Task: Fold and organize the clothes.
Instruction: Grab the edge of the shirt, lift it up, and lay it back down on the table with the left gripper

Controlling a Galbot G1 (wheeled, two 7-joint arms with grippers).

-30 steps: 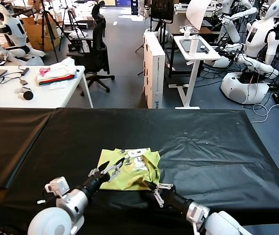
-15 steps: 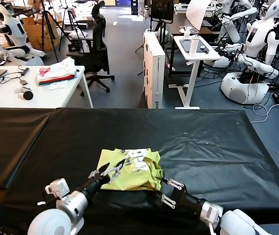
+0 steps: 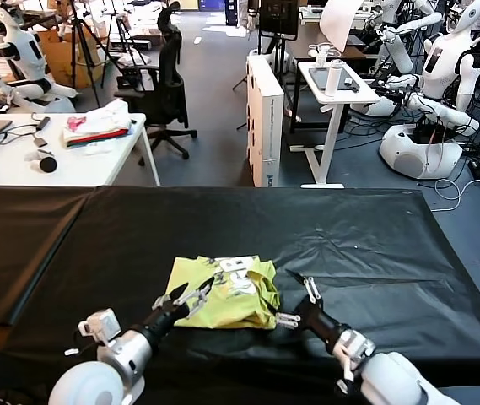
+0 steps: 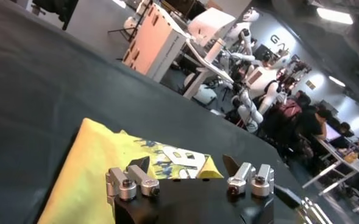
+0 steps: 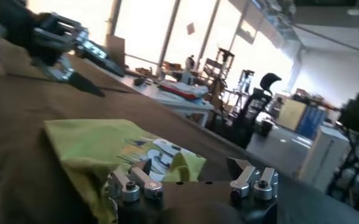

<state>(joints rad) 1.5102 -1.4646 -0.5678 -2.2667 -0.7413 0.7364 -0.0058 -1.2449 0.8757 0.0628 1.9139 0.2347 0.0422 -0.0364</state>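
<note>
On the black table (image 3: 374, 245), folded T-shirt (image 3: 223, 297) — thin, light, floppy.
Left gripper (image 3: 191, 296) over it and right gripper (image 3: 297, 302) beside it both gape empty — pinch a doubled edge.

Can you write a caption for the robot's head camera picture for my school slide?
Folded yellow T-shirt on the black table, with the left gripper over it and the right gripper beside it, jaws open.

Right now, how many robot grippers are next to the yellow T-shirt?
2. The left gripper hovers open over the folded yellow T-shirt's left edge; the right gripper is open just off its right edge. None look hidden.
</note>
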